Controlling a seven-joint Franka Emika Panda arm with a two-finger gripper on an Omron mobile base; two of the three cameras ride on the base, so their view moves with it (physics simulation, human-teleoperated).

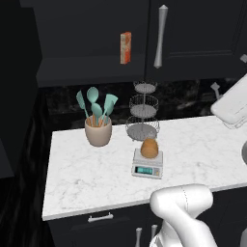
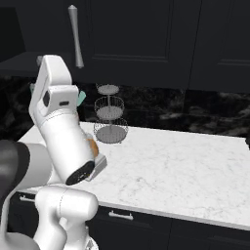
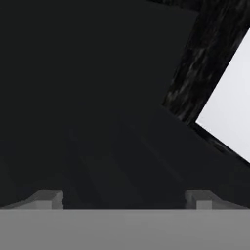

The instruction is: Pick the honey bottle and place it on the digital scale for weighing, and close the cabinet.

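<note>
Since the honey bottle (image 1: 149, 148) already sits on the digital scale (image 1: 147, 164), what remains is the stiff, hinged cabinet (image 1: 91, 34) door, best pushed flat near its free edge by the wide-open, empty gripper (image 3: 124, 199), while only the left base view reveals the carton (image 1: 125, 48) above the scale.

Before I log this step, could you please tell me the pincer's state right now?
Pincer: open, holding nothing; the honey bottle already sits on the scale.
</note>
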